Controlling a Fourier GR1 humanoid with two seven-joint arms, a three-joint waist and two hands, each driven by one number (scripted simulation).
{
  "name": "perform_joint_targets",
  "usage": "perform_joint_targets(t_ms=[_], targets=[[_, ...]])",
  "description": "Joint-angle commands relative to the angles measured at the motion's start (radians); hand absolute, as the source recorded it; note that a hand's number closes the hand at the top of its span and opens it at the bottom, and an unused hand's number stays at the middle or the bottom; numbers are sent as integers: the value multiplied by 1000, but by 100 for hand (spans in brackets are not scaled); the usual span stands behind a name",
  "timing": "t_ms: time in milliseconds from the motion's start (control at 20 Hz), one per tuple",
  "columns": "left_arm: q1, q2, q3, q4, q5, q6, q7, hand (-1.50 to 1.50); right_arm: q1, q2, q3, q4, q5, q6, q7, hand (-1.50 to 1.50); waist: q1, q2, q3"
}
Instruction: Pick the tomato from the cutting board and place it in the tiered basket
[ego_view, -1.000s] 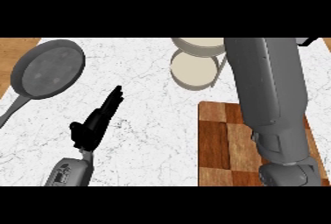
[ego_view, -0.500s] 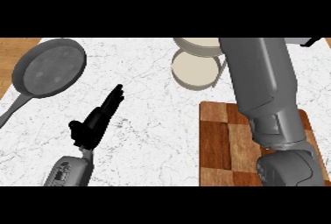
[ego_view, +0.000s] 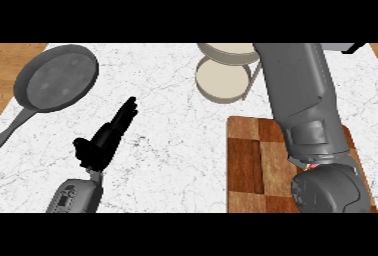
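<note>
i can read no writing or label anywhere from here. my left hand (ego_view: 103, 142) shows its fingers (ego_view: 124, 114) straight and released, laid together and pointing up and away toward the far side of the desk (ego_view: 170, 150); they hold nothing and hang over bare marble, well to the left of the cutting board (ego_view: 247, 160). the grey left forearm (ego_view: 75, 196) comes in from the lower edge just beneath that hand.

my right forearm (ego_view: 303, 100) is a thick grey column running from the far edge down over the cutting board, covering most of the board's right part. the right hand itself is out of my view, so i cannot tell how its fingers stand. at the near end of that arm, a small spot of red (ego_view: 311, 164) peeks out over the board; it may be the tomato, but i cannot tell for sure.

the cutting board is a wooden checker of dark and light blocks, lying on the white speckled marble desk. beyond the board, at its far left corner, stands the tiered basket (ego_view: 225, 80), two pale round trays, the upper one partly behind the arm. far to the board's left lies a grey frying pan (ego_view: 55, 77), its handle pointing toward the near left. wood floor shows past the desk's left edge.
</note>
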Motion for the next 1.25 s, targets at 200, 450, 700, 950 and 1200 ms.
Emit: perform_joint_targets(t_ms=[200, 450, 700, 950, 1200], targets=[[20, 3, 18, -1, -4, 20, 3, 0, -10, -18, 53, 59, 267, -291, 194, -150, -52, -17, -2], [81, -3, 18, -9, -14, 41, -20, 0, 31, -72, 52, -34, 487, -313, 285, -150, -92, -38, -3], [81, 30, 66, 3, 24, 23, 19, 0, 75, 1, 47, -264, 584, -299, 266, -150, -137, -58, -1], [92, 11, 62, -6, 20, 41, 10, 0, 166, 2, 99, -446, 567, -214, 263, -150, -145, -73, 0], [123, 35, 73, -24, 23, 34, 20, 0, 297, 3, 157, -614, 501, -100, 243, -150, -158, -86, 2]])
